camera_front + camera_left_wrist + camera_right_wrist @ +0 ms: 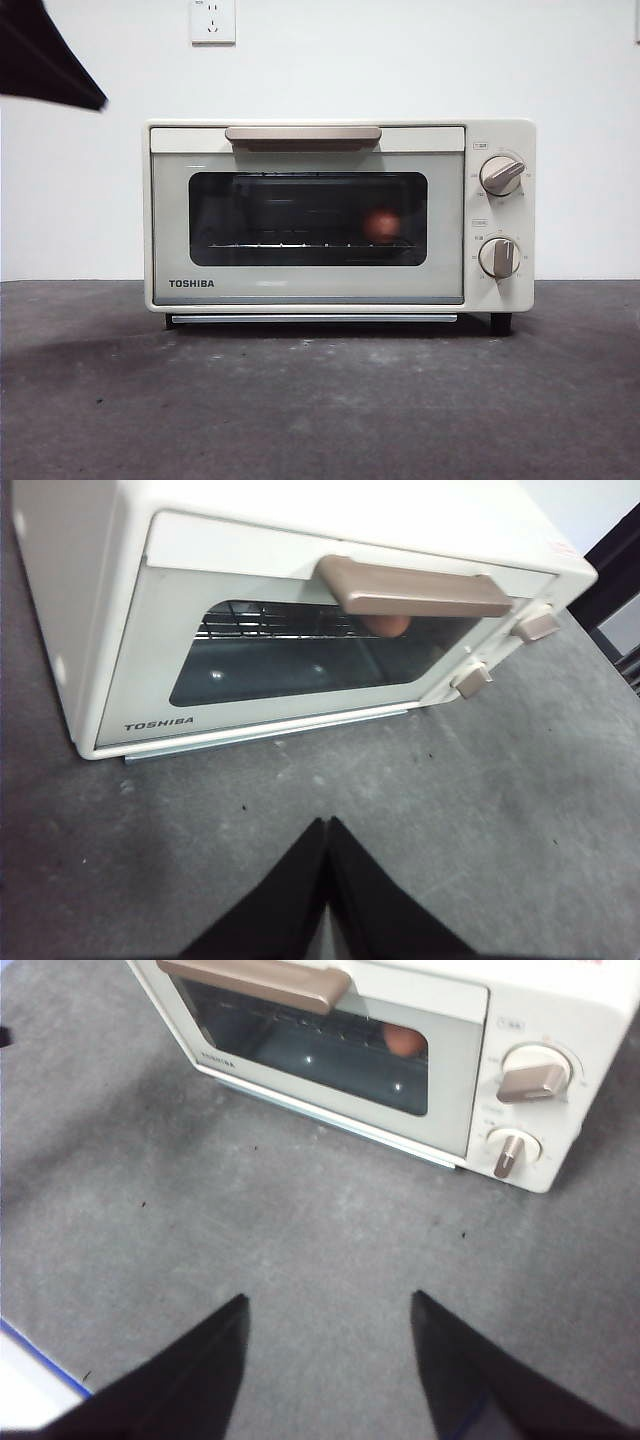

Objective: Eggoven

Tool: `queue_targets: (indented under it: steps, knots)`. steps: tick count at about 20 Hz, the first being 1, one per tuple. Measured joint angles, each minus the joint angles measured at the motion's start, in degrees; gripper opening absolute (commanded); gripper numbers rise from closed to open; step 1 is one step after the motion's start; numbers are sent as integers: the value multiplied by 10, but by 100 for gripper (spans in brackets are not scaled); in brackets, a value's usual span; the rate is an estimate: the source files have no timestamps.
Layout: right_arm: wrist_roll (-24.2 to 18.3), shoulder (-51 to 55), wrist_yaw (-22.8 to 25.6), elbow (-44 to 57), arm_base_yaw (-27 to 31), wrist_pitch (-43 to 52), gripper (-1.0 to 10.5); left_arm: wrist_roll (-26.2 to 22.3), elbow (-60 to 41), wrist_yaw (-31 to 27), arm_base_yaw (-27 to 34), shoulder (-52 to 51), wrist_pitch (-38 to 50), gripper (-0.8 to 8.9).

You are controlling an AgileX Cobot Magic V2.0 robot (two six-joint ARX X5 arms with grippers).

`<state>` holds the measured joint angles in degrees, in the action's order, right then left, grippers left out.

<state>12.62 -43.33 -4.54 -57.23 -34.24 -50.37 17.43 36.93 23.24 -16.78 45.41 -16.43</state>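
The reddish-brown egg (383, 225) lies inside the cream toaster oven (340, 290), on the wire rack (300, 243) at the right side, behind the dark glass window. The oven door is closed, with the beige handle (303, 134) at its top and two knobs (501, 175) on the right panel. The oven stands on the grey table (320, 400). The left gripper (328, 825) has its jaws pressed together, holding nothing, above the table near the oven front. The right gripper (330, 1305) has its jaws spread wide, empty.
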Motion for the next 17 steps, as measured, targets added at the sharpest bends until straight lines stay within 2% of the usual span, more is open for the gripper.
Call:
queue_targets:
  steps: [5,9,14,17]
  knots:
    - [-4,4,-34,71,-1,79,2,-12,1,-44,-3,-70,-69,7]
    - [-5,12,-60,158,-2,203,5,-35,1,-57,-3,-106,-93,7]
    - [-5,14,-60,247,-4,378,5,-53,1,-58,-3,-134,-98,7]
    - [-5,13,-60,265,-4,429,5,-62,1,-58,-3,-139,-103,7]
